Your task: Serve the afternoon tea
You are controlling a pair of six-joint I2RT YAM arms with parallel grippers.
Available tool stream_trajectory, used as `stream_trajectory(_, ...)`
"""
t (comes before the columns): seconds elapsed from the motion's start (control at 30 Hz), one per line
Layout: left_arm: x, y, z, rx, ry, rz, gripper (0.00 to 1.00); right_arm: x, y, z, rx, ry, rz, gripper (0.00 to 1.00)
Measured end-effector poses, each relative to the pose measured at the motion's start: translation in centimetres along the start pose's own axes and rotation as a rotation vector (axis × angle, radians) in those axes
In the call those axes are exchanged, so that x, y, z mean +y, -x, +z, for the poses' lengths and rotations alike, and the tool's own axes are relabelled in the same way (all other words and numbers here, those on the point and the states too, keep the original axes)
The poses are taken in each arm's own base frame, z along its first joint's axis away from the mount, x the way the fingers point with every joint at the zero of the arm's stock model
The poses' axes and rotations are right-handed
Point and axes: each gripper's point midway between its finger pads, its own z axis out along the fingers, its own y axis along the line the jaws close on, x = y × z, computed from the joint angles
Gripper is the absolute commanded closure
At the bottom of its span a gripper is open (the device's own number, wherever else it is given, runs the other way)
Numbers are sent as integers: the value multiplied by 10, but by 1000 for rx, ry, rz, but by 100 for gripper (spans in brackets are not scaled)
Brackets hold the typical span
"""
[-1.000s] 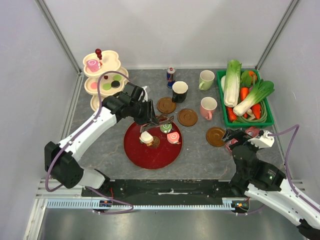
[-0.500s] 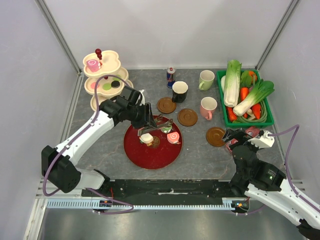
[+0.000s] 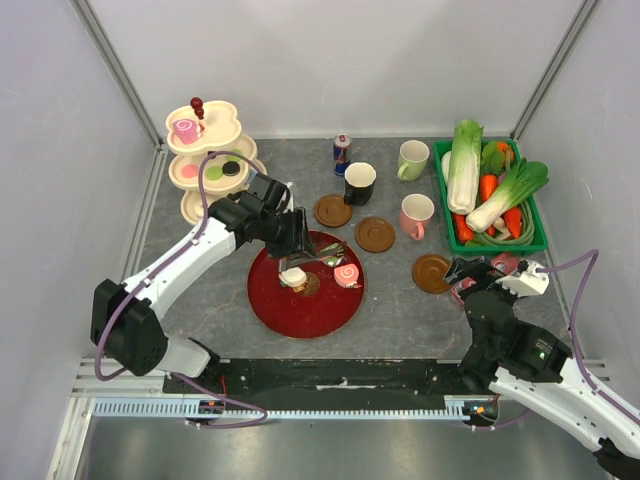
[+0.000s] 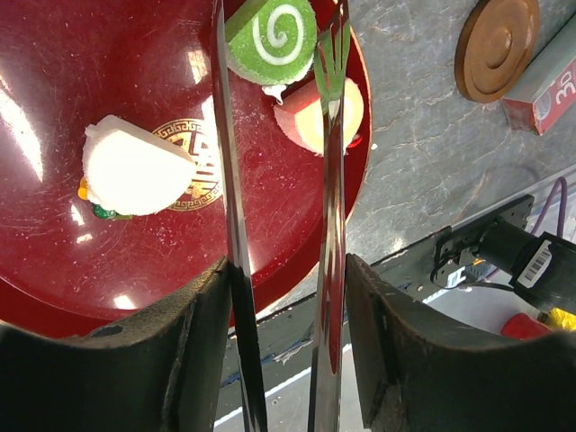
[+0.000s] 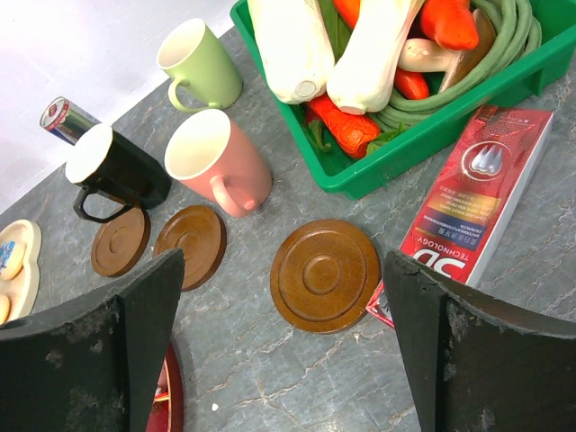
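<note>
Metal tongs flanking a green swirl roll on the lacquered tray

The left gripper (image 4: 288, 270) is pinching a pair of thin, mirror-bright metal tongs (image 4: 330, 198), whose flat blade and forked tip are standing either side of the green swirl roll (image 4: 274, 36); whether they are touching it I cannot tell. The roll is lying on a glossy round red tray (image 4: 81, 63) near the middle of the grey stone-patterned table (image 3: 400, 320), beside a pink swirl roll (image 3: 346, 273) and a white wedge-shaped pastry (image 4: 135, 171). The right gripper (image 5: 283, 270) is hanging wide open, holding nothing, near the right edge by a ridged round wooden coaster (image 5: 326, 274). The black mug (image 5: 117, 171), pink mug (image 5: 216, 162) and pale green mug (image 5: 200, 65) are standing upright toward the far edge
</note>
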Motion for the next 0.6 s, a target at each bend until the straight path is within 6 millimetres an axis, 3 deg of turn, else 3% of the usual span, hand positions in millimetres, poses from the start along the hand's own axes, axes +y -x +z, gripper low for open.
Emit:
stream_trajectory(0.37, 3, -4, 18, 69, 11, -3, 42, 0, 0, 0, 0, 0, 0, 2)
stream_trajectory(0.6, -1, 0, 20, 78, 1, 1, 48, 0, 0, 0, 0, 0, 0, 2)
